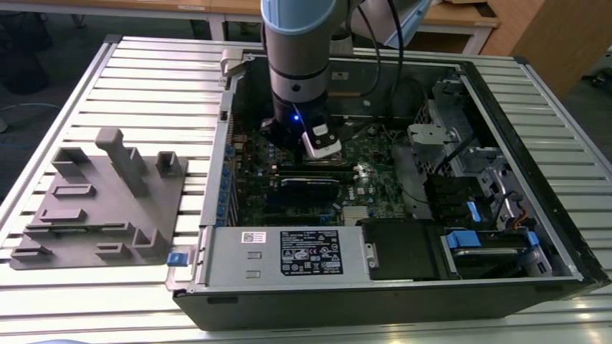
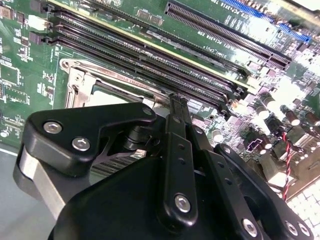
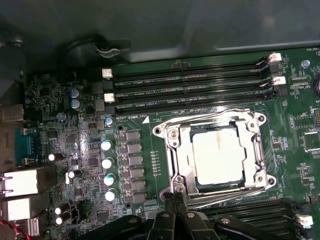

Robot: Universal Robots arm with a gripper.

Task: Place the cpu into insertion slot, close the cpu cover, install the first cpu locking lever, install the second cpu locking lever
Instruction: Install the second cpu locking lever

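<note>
Cpu [image 3: 218, 156] sits under closed cpu cover [image 3: 176, 165], memory slots [image 3: 190, 90] alongside; hand [image 3: 176, 196] pinched together, empty.

This looks like a robotics lab or test workshop. An open desktop computer case [image 1: 535, 236] lies on its side on a ribbed aluminium-profile table [image 1: 143, 79], with a grey moulded fixture plate [image 1: 96, 208] of holders beside it at the exterior view's left, and a robot arm [image 1: 298, 64] reaches down into the case over the green motherboard [image 3: 75, 145]. Wooden desks [image 1: 459, 18] stand behind the table, on a dark floor.
</note>
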